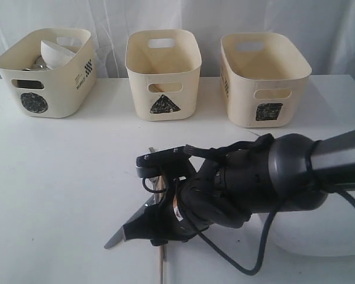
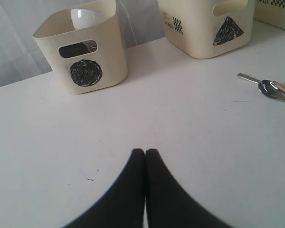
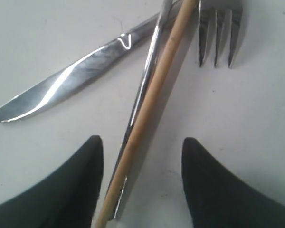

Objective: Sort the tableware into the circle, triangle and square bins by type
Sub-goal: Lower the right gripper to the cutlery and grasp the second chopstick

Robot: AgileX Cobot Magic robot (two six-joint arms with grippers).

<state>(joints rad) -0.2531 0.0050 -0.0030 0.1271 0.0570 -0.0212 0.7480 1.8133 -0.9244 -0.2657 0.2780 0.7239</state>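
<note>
A steel knife (image 3: 71, 80), a wooden chopstick (image 3: 152, 104), a thin steel handle (image 3: 147, 71) under it and a fork (image 3: 218, 33) lie crossed on the white table. My right gripper (image 3: 142, 142) is open just above them. The chopstick and the steel handle run between its fingers, nearer one finger, and nothing is gripped. In the exterior view that gripper (image 1: 143, 229) is low at the front centre, over the knife (image 1: 115, 239). My left gripper (image 2: 145, 152) is shut and empty over bare table. A spoon (image 2: 268, 88) lies off to its side. The circle bin (image 1: 47, 71) holds a white bowl (image 1: 56, 52).
The triangle bin (image 1: 164, 74) and the square bin (image 1: 263, 77) stand along the back edge. A large white plate (image 1: 319, 236) sits at the front right, partly under my right arm (image 1: 296, 171). A white curtain hangs behind the table.
</note>
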